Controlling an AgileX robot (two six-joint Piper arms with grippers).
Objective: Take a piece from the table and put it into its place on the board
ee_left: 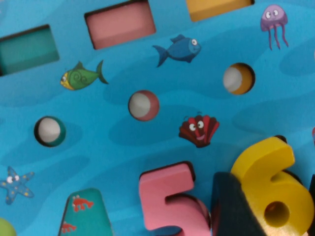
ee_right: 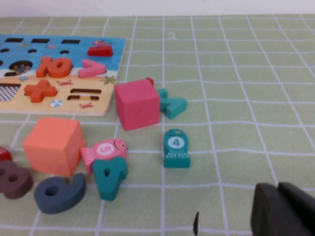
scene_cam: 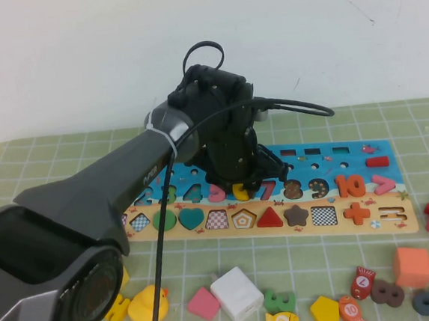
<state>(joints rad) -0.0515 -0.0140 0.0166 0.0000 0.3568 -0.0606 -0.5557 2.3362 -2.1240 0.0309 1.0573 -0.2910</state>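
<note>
While left gripper (scene_cam: 240,190) grips piece (ee_left: 275,187) (yellow 6) over board (ee_left: 147,147), right gripper (ee_right: 283,211) low over table (ee_right: 246,98).

The yellow 6 (ee_left: 275,187) lay tilted on the blue board (ee_left: 147,142), just beside the pink 5 (ee_left: 170,199). A dark finger (ee_left: 236,209) of the left gripper touched the 6's side. Fish, a red shell (ee_left: 198,129) and round holes dotted the board
</note>
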